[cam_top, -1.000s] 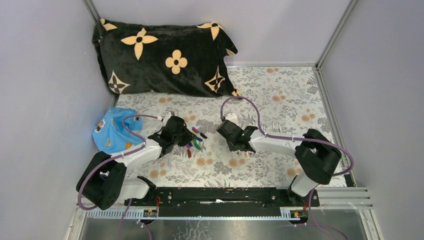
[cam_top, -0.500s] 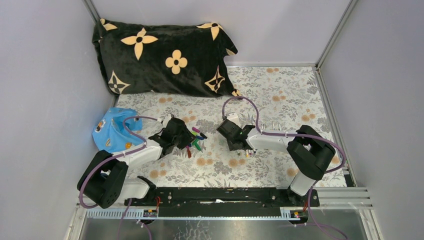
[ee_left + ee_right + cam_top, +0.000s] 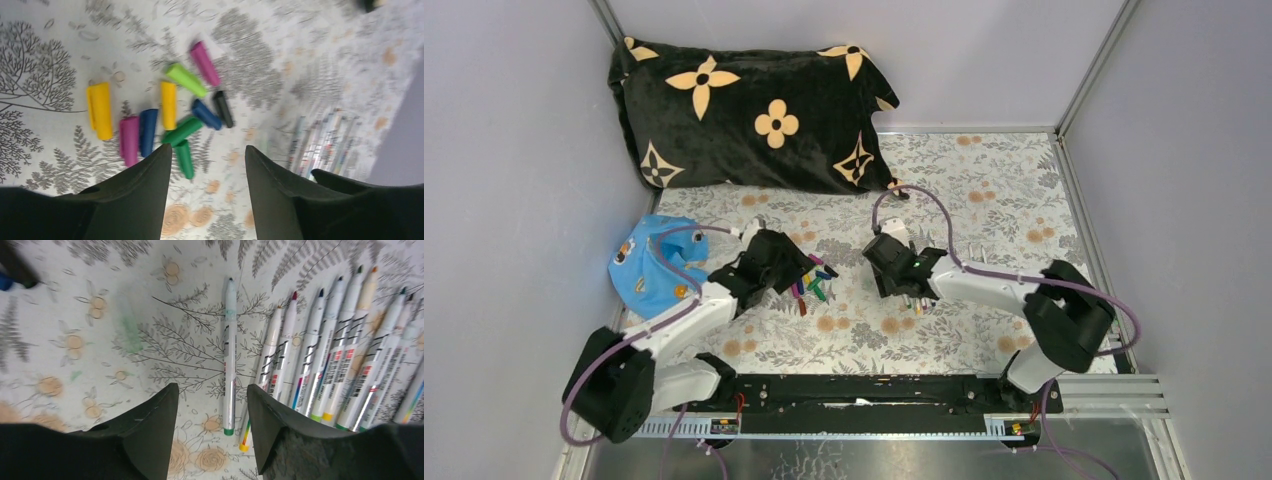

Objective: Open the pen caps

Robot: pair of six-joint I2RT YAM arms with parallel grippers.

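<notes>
Several loose pen caps [image 3: 168, 104] in yellow, magenta, blue, green and black lie scattered on the flowered cloth, seen in the top view as a small cluster [image 3: 812, 283]. My left gripper [image 3: 208, 150] hangs open just above their near side with nothing between its fingers, and a green cap [image 3: 185, 159] lies by its left fingertip. My right gripper [image 3: 212, 387] is open over the cloth. One uncapped pen [image 3: 230, 355] with a green end lies just beyond its jaws. A row of several uncapped pens [image 3: 325, 365] lies to the right.
A black pillow [image 3: 749, 110] with tan flowers fills the back left. A crumpled blue cloth [image 3: 646, 265] lies left of the left arm. Grey walls close in the left, back and right. A faint green blur [image 3: 127, 325] shows on the cloth in the right wrist view.
Both grippers have gone from nearly shut to open. The left arm has lifted a little over the caps, and the right gripper has shifted slightly over the pens.
</notes>
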